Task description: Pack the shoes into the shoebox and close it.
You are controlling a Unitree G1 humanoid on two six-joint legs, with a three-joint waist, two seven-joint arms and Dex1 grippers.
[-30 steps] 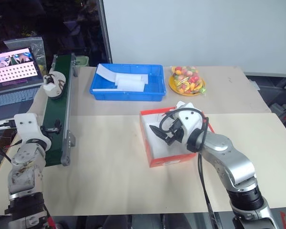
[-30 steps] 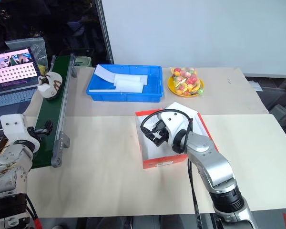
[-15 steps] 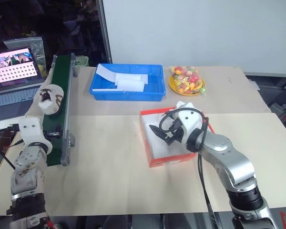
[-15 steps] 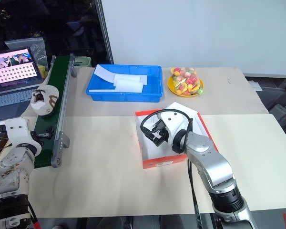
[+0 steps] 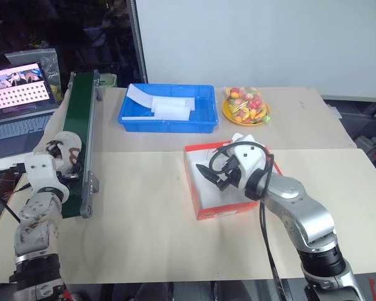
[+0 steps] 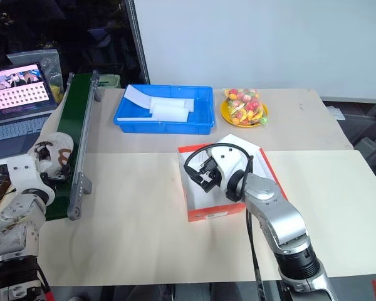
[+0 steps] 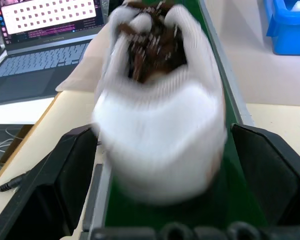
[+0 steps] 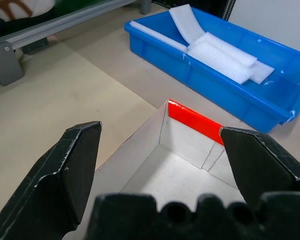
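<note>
One cream-white shoe (image 7: 160,100) with dark laces lies on the green conveyor belt (image 5: 75,119), at its near end. It sits between the fingers of my left gripper (image 7: 162,132), which stand on either side of it with narrow gaps. The shoe (image 5: 58,153) is blurred in the left wrist view. The red-orange shoebox (image 5: 219,213) stands open on the table; the white inside I can see is bare. My right gripper (image 5: 208,174) hovers open over the box's left part, with nothing between its fingers (image 8: 70,165). The box's far red wall (image 8: 192,121) shows ahead of it.
A blue tray (image 5: 203,125) with white foam pieces stands behind the box. A yellow plate of coloured fruit (image 5: 245,106) is at the back right. A laptop (image 5: 15,94) sits left of the conveyor. Bare tabletop lies between conveyor and box.
The shoe has travelled down the belt from its far part to the near end and now lies between my left gripper's fingers. The right arm has not moved.
</note>
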